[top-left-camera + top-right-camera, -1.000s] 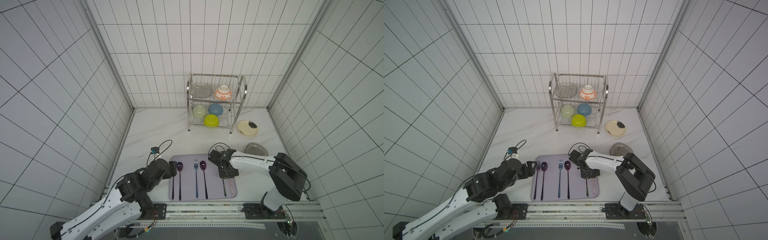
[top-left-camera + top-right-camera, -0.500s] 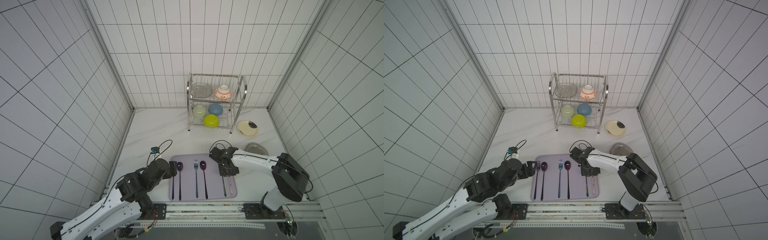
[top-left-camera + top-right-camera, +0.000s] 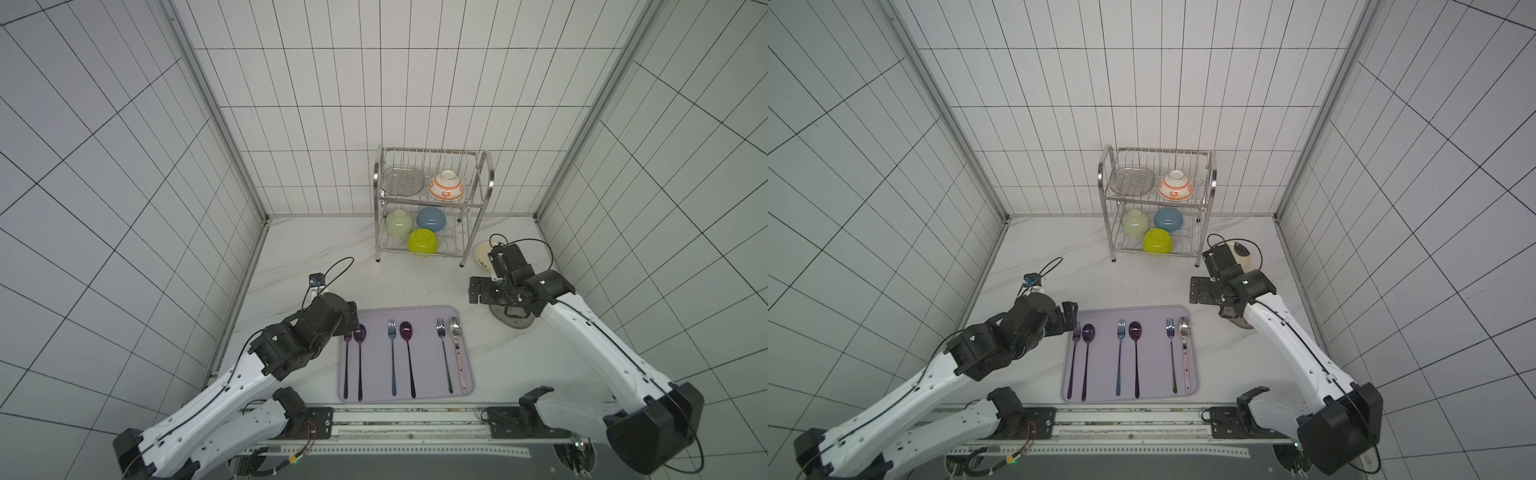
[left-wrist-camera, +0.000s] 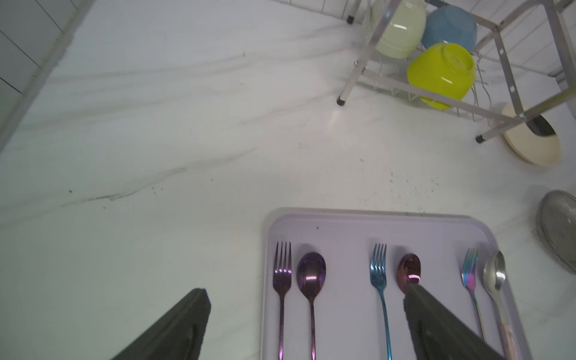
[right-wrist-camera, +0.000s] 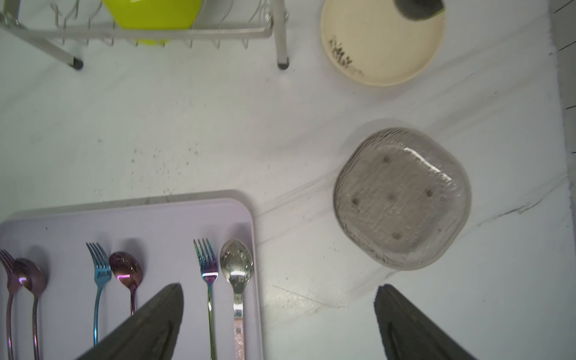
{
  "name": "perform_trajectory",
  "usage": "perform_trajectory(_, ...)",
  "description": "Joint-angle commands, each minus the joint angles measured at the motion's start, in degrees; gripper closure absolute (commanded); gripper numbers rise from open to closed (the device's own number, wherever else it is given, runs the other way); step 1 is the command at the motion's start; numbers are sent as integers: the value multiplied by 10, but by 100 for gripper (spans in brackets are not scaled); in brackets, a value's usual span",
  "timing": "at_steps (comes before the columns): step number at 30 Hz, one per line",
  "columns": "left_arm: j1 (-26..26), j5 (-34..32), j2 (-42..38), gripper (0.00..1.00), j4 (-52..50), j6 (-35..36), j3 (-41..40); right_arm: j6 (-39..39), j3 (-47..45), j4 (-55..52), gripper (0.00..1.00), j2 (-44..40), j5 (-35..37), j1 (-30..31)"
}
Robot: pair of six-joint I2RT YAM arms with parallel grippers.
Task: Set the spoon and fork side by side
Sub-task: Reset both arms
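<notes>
Your right arm (image 3: pixel 590 345) reaches out past the tray's right side. The right gripper (image 3: pixel 481 291) hangs off the tray near its far right corner, close to the glass dish (image 5: pixel 402 199), with its jaws spread wide and nothing between them. Your left arm (image 3: pixel 216 399) stretches toward the tray's far left corner, and the left gripper (image 3: pixel 1068 320) there is also wide apart and empty.

The lavender tray (image 3: pixel 428 374) sits between the arms, near the front rail. At its right end lie the iridescent fork (image 3: pixel 445 357) and, just to its right, the silver spoon (image 3: pixel 459 357), with a thin gap between their heads. Their long axes run front to back, nearly parallel. The tines and bowl point toward the back wall, and the handles point toward the rail, leaning slightly right. The purple fork (image 3: pixel 346 365), purple spoon (image 3: pixel 360 365), blue fork (image 3: pixel 392 361) and dark spoon (image 3: pixel 409 365) to their left point the same way.

A second ago the right gripper was low over the tray's right end, covering that pair. It has since drawn back off the tray, leaving the fork and spoon uncovered. Your left arm has barely shifted, and the other four pieces lie where they were.
</notes>
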Motion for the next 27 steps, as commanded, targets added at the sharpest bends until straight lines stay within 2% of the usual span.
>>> perform_trajectory(1, 112, 15, 39, 1, 42, 105, 45, -101, -2, 77, 1, -4, -68, -125)
perform_trajectory(3, 203, 46, 59, 2, 81, 149, 46, -105, -38, 179, 1, -3, -127, -207)
perform_trajectory(5, 283, 78, 75, 1, 139, 177, 29, -100, -94, 293, 1, 13, -145, -262)
perform_trajectory(7, 356, 120, 90, 2, 219, 190, -10, -100, -128, 379, 1, 46, -134, -288)
perform_trajectory(9, 400, 139, 108, 2, 329, 205, -64, -121, -185, 482, 1, 64, -123, -291)
perform_trajectory(14, 430, 135, 176, 2, 547, 237, -172, -177, -342, 747, 1, 78, -99, -287)
perform_trajectory(19, 432, 152, 230, 2, 754, 253, -250, -205, -373, 828, 1, 127, -54, -251)
perform_trajectory(21, 433, 153, 271, 2, 846, 259, -270, -208, -352, 803, 1, 146, -38, -235)
perform_trajectory(24, 433, 167, 308, 2, 869, 277, -249, -205, -366, 882, 1, 191, -35, -229)
perform_trajectory(26, 434, 175, 342, 2, 883, 280, -239, -191, -354, 846, 1, 190, -36, -239)
perform_trajectory(27, 434, 191, 360, 2, 914, 291, -244, -189, -360, 866, 1, 193, -35, -242)
